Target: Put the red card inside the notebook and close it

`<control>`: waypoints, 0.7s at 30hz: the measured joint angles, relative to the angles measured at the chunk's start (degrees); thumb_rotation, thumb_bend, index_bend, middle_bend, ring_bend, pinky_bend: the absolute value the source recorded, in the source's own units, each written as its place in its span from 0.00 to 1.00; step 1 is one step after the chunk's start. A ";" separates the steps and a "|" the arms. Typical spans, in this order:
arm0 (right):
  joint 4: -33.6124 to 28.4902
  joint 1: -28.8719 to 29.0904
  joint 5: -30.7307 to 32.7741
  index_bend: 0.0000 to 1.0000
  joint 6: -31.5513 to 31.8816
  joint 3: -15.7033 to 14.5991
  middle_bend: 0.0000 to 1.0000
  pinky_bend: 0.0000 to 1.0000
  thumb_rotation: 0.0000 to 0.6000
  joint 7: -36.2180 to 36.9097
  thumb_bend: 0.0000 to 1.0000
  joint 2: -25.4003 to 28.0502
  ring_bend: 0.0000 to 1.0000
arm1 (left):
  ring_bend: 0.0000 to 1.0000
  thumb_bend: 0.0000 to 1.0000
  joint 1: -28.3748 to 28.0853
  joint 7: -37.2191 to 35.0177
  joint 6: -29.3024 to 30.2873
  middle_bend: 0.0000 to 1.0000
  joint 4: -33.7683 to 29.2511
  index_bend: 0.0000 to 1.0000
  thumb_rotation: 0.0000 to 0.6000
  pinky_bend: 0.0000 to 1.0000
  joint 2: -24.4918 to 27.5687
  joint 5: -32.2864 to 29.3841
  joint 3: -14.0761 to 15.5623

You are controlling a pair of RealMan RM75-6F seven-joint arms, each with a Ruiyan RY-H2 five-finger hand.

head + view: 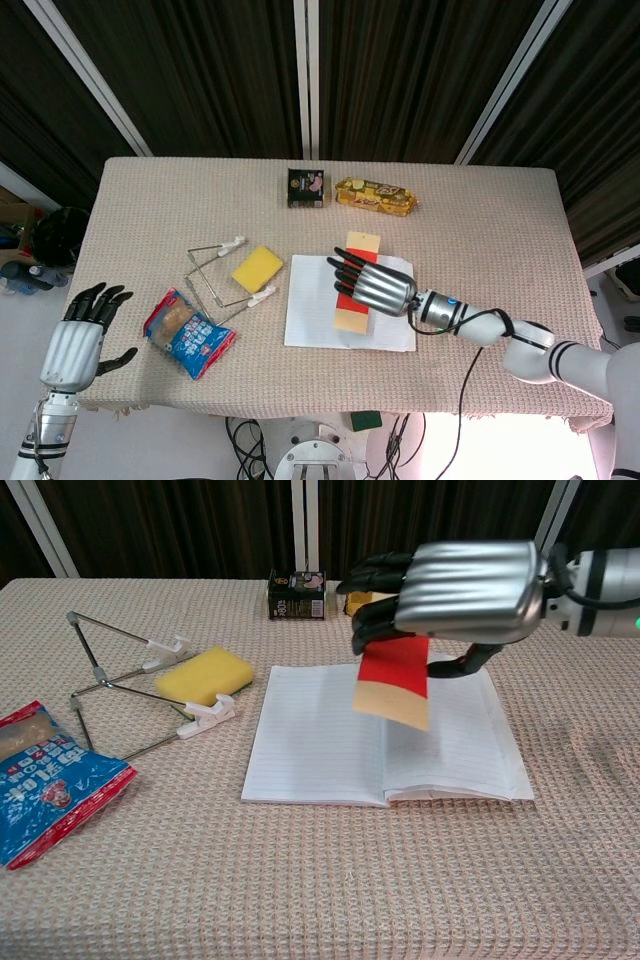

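Beige table (500, 220), red card (393, 682) in right hand (455, 580) above open notebook (310, 735)

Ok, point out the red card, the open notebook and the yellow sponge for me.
red card (394, 668), chest view, on its red upper part below the fingers.
open notebook (315, 735), chest view, on the bare left page.
yellow sponge (257, 267), head view, on the middle of its top face.
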 measured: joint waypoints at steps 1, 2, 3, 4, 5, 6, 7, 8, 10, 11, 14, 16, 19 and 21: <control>0.40 0.90 -0.33 0.36 -0.59 0.07 0.21 0.02 1.00 0.36 0.34 -1.36 0.00 | 0.09 0.06 0.17 -0.23 0.13 0.16 0.16 0.21 1.00 0.15 0.04 -0.10 0.06; 1.15 2.00 -0.80 0.36 -1.25 0.10 0.21 0.02 1.00 0.92 0.34 -3.17 0.00 | 0.09 0.06 0.33 -0.48 0.27 0.16 0.33 0.21 1.00 0.15 0.07 -0.21 0.11; 1.89 2.77 -1.17 0.36 -1.65 0.06 0.21 0.02 1.00 1.39 0.34 -4.49 0.00 | 0.09 0.06 0.53 -0.85 0.43 0.16 0.59 0.21 1.00 0.15 0.10 -0.35 0.15; 2.76 3.50 -1.62 0.36 -1.98 -0.05 0.21 0.02 1.00 1.87 0.34 -5.73 0.00 | 0.09 0.06 0.68 -1.13 0.53 0.16 0.80 0.21 1.00 0.15 0.11 -0.49 0.18; 4.03 4.42 -2.27 0.36 -2.32 -0.29 0.21 0.02 1.00 2.53 0.34 -7.20 0.00 | 0.09 0.06 0.82 -1.41 0.61 0.16 1.04 0.21 1.00 0.15 0.12 -0.61 0.20; 5.03 5.05 -2.76 0.36 -2.50 -0.55 0.21 0.02 1.00 3.03 0.34 -8.19 0.00 | 0.09 0.06 0.97 -1.73 0.69 0.16 1.33 0.21 1.00 0.15 0.13 -0.75 0.23; 6.01 5.55 -3.22 0.36 -2.61 -0.85 0.21 0.02 1.00 3.56 0.34 -9.08 0.00 | 0.09 0.06 1.05 -1.93 0.72 0.16 1.51 0.21 1.00 0.15 0.12 -0.82 0.25; 7.27 6.04 -3.74 0.36 -2.66 -1.29 0.21 0.02 1.00 4.28 0.34 -10.08 0.00 | 0.09 0.06 1.12 -2.13 0.76 0.16 1.64 0.21 1.00 0.15 0.08 -0.86 0.25; 9.01 6.59 -4.26 0.36 -2.47 -1.92 0.21 0.02 1.00 5.43 0.34 -11.13 0.00 | 0.09 0.06 1.22 -2.60 0.80 0.16 1.98 0.21 1.00 0.15 -0.08 -0.90 0.26; 10.07 6.84 -4.44 0.36 -2.17 -2.29 0.21 0.02 1.00 6.19 0.34 -11.59 0.00 | 0.09 0.06 1.26 -2.77 0.79 0.16 2.17 0.21 1.00 0.15 -0.15 -0.92 0.27; 12.56 7.31 -4.75 0.36 -1.15 -3.24 0.21 0.02 1.00 8.29 0.34 -12.34 0.00 | 0.09 0.06 1.31 -3.13 0.62 0.16 2.55 0.21 1.00 0.15 -0.33 -1.04 0.24; 13.97 7.58 -4.93 0.36 -0.61 -3.83 0.21 0.02 1.00 9.06 0.34 -12.69 0.00 | 0.09 0.06 1.33 -3.17 0.69 0.16 2.58 0.21 1.00 0.15 -0.34 -0.95 0.18; 15.85 7.75 -4.89 0.36 0.23 -4.73 0.21 0.02 1.00 10.00 0.33 -13.34 0.00 | 0.09 0.06 1.38 -3.25 0.82 0.16 2.57 0.21 1.00 0.15 -0.41 -0.85 0.08; 16.39 7.65 -4.44 0.36 0.39 -5.20 0.21 0.02 1.00 10.34 0.33 -13.58 0.00 | 0.09 0.06 1.35 -3.21 0.66 0.16 2.58 0.21 1.00 0.15 -0.51 -0.91 0.05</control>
